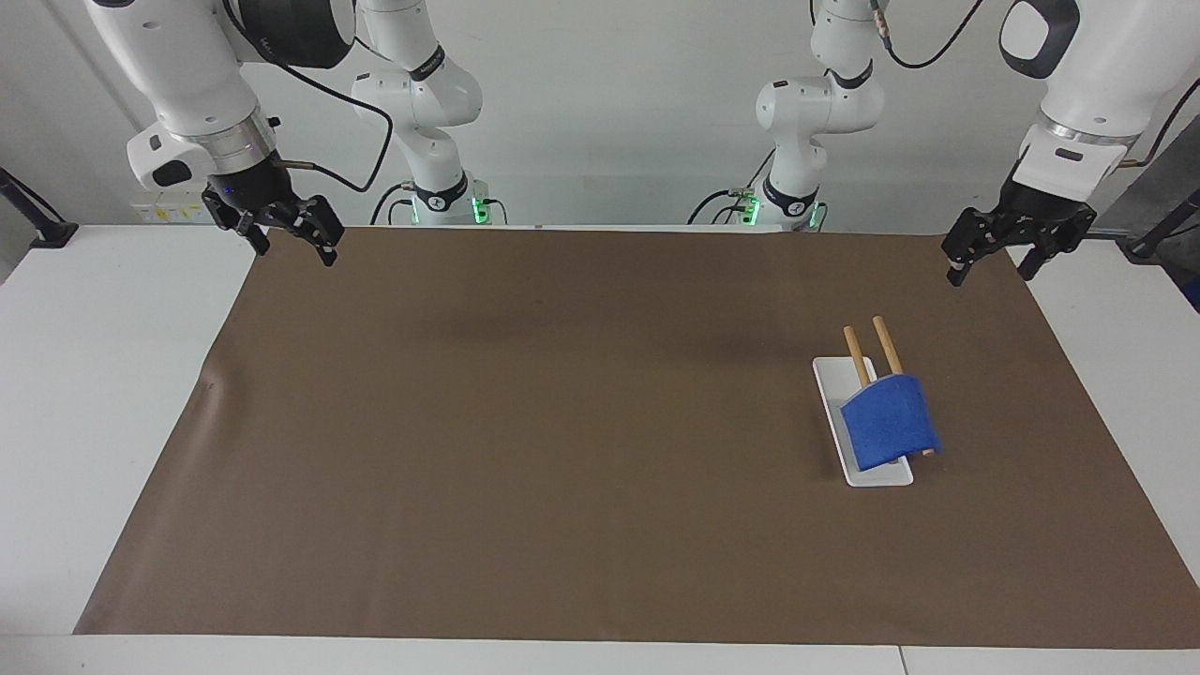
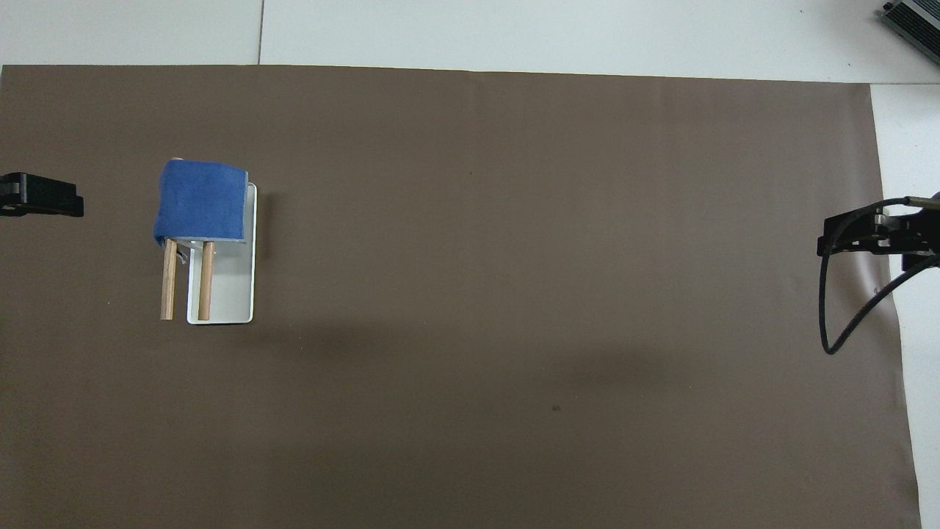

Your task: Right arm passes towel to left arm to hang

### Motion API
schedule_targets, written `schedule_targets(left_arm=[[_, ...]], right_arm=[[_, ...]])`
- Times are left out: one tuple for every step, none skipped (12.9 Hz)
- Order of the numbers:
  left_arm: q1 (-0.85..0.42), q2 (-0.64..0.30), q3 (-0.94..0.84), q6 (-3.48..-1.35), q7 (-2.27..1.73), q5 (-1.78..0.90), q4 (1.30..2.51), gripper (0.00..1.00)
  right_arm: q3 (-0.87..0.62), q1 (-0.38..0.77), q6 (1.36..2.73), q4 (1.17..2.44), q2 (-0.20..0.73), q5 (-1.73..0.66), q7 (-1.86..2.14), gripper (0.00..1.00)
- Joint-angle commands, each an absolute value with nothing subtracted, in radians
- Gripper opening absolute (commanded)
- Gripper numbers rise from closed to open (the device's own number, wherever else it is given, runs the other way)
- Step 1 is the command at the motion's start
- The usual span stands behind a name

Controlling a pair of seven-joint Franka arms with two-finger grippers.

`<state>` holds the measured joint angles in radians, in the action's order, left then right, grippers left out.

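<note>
The blue towel (image 1: 888,420) hangs draped over the two wooden bars (image 1: 886,344) of a white tray (image 1: 833,392) toward the left arm's end of the table; it also shows in the overhead view (image 2: 200,200). My left gripper (image 1: 988,274) is open and empty, raised over the mat's corner at that end, apart from the towel; it shows at the overhead view's edge (image 2: 44,203). My right gripper (image 1: 294,253) is open and empty over the mat's corner at the right arm's end (image 2: 866,236).
A brown mat (image 1: 562,422) covers most of the white table. The tray (image 2: 229,294) and its bars (image 2: 206,279) are the only standing things on it. A black cable (image 2: 828,308) loops down from the right wrist.
</note>
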<state>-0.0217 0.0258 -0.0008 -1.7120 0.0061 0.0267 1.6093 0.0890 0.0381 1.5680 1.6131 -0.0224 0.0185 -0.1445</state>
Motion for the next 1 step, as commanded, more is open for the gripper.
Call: schedule_targets(left_arm=[[-0.028,0.054,0.003,-1.727,0.054,0.043,1.643,1.0]], right_arm=[[0.083,0.034,1.568,1.641,-0.049,0.015,-0.129,1.0]])
